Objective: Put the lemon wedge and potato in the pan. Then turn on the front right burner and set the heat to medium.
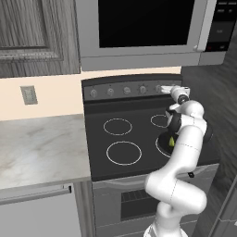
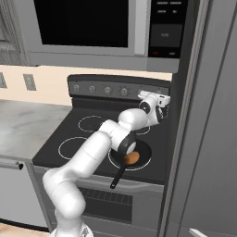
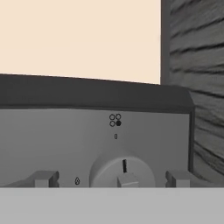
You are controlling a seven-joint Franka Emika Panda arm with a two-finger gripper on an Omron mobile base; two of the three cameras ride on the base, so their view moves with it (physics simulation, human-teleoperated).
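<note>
From the left base camera, the white arm reaches across the black glass cooktop (image 1: 139, 139) to the stove's grey control panel (image 1: 125, 90), its gripper (image 1: 169, 89) held level at the right-hand end of the row of knobs; no writing on the panel can be read at this range. The arm covers most of the pan (image 1: 163, 141) at the front right, where a sliver of the yellow-green lemon wedge (image 1: 171, 141) shows beside the forearm. Two white-outlined rings on the left of the glass lie bare, and the marble counter (image 1: 37, 148) stretches open to the left, while a dark wood-grain wall closes in the stove's right edge. From the right base camera, the gripper (image 2: 162, 99) sits at the panel's far right knob, tight against the tall grey cabinet side; the black pan (image 2: 143, 155) rests on the front right burner (image 2: 111, 163) with the orange-brown potato (image 2: 131, 159) inside it and its thin handle pointing out over the front edge. The microwave's buttons above are too blurred to read. From the hand camera, the fingertips (image 3: 43, 178) stand spread wide on either side of a round grey knob (image 3: 122, 173), gripping nothing; above it are a "0" mark and a four-dot diagram with the lower right dot filled.
</note>
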